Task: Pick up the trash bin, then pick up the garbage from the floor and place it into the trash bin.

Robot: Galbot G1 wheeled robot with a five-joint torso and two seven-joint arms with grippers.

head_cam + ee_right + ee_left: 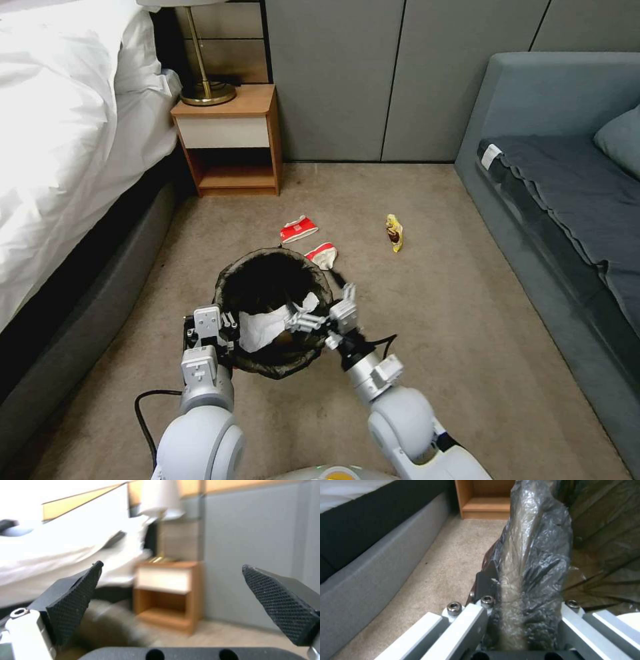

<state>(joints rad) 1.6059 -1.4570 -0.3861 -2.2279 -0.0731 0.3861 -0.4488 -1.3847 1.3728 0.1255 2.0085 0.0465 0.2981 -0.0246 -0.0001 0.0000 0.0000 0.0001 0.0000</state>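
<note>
- Left gripper (223,327) — clamped on the bin (272,310) rim, holding it above the carpet.
- Right gripper (337,293) — fingers spread, empty, at the bin's right rim.
- Tissue (267,327) inside the bin; wrappers (299,230) on the carpet beyond.

Nothing readable here, honestly. The two red-and-white wrappers (299,230) on the carpet look printed, but no letters or logo can be made out. Same with the yellow snack wrapper (395,233) further right: there's a dark patch on it, no legible text. The small white tag (491,156) at the sofa cushion's corner looks blank.
</note>
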